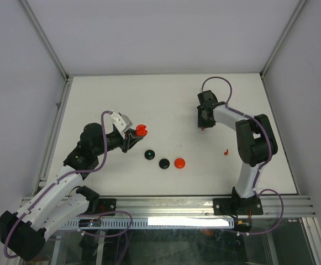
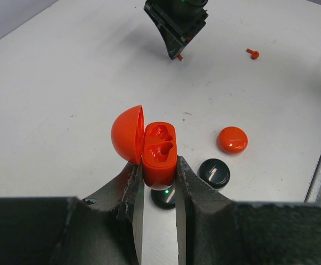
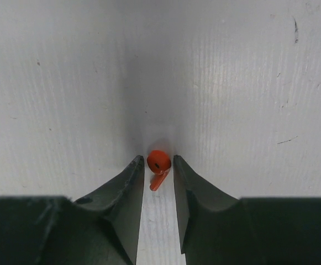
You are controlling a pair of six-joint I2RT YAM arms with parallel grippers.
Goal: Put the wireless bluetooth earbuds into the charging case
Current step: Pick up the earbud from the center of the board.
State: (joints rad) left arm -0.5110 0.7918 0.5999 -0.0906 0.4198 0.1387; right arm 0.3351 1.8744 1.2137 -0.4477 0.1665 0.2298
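White tabletop (image 1: 166, 99) filled the scene, fenced by pale walls and metal rails. Seen from above, the left gripper (image 2: 158, 165) sat at about 9 o'clock from the table's middle. Its jaws were narrow and clamped on the base of the red case (image 2: 159, 148), which it held clear of the surface. The lid (image 2: 126, 135) stood hinged open on the case's left side in the left wrist view, and two glossy hollows showed inside.

At roughly 2 o'clock from the middle, the right gripper (image 1: 204, 125) pointed down at the table. Its jaws were narrow, one on each side of a red earbud (image 3: 157, 162) lying on the surface. Whether the pads actually touched the earbud could not be told.

A second red earbud (image 1: 226, 151) lay loose at 4 o'clock, near the right arm. Near 6 o'clock three closed discs sat in a short row: a black disc (image 1: 150, 155), a second black disc (image 1: 164, 163) and a red disc (image 1: 179, 163).
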